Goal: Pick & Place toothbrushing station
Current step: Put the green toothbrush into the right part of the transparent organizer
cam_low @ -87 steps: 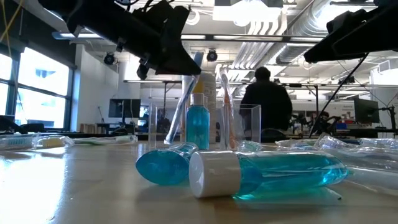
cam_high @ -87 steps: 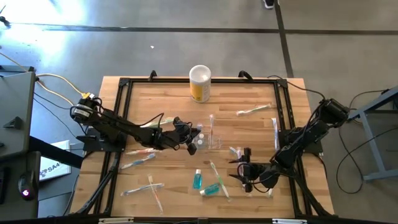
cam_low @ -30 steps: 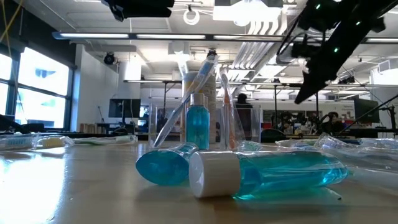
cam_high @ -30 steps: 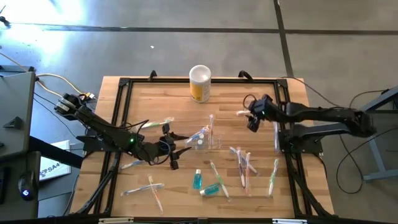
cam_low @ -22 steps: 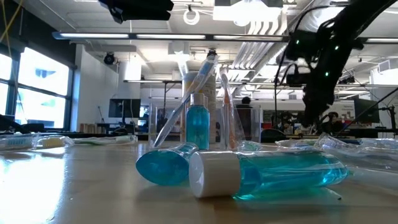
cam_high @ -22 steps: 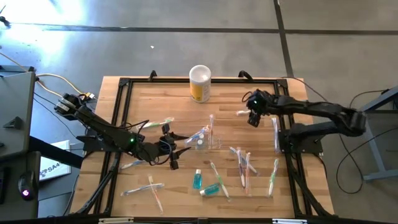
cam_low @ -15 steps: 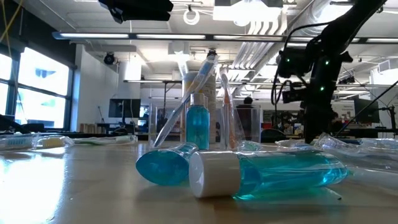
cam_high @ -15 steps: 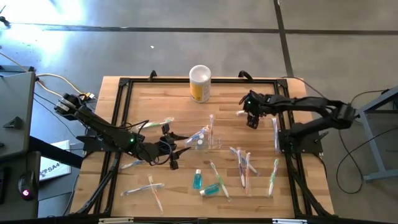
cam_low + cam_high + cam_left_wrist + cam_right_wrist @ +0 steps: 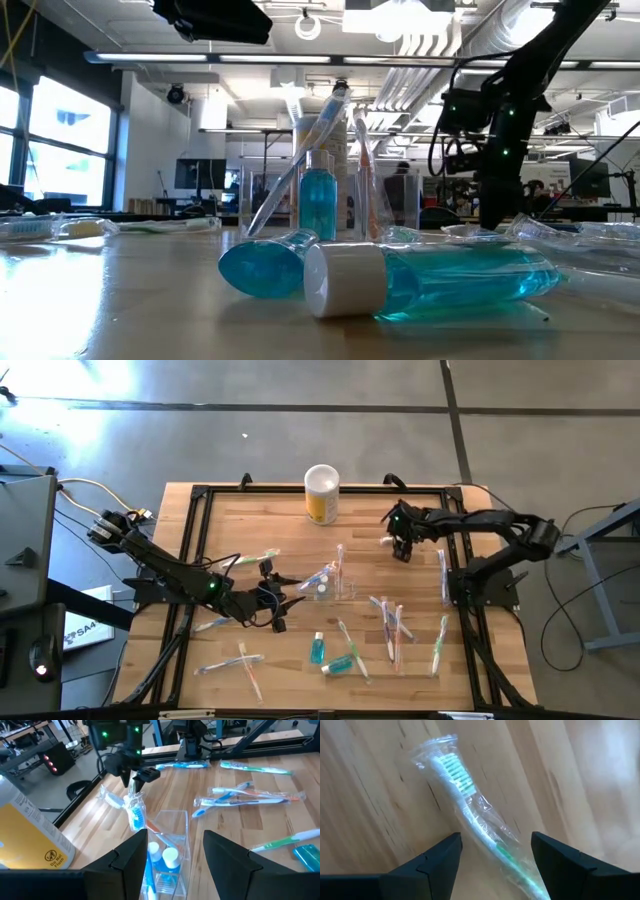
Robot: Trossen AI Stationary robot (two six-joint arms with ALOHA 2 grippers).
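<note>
While the left claw [image 9: 278,601] waits spread, the right claw [image 9: 492,852] hangs spread over a wrapped toothbrush [image 9: 472,815] near the table's edge.

a teal tube [image 9: 450,275] with a white cap [image 9: 345,280] lies on its side on the bench [image 9: 110,300], close to the near edge, beside a second teal tube [image 9: 262,267] lying just to its side. behind them stands the clear holder [image 9: 330,205], with an upright teal bottle [image 9: 318,200] and leaning toothbrushes [image 9: 300,160]. the right arm [image 9: 510,130] reaches down behind wrapped toothbrushes [image 9: 560,235] towards the far edge. the left arm [image 9: 210,18] hangs overhead.
</note>
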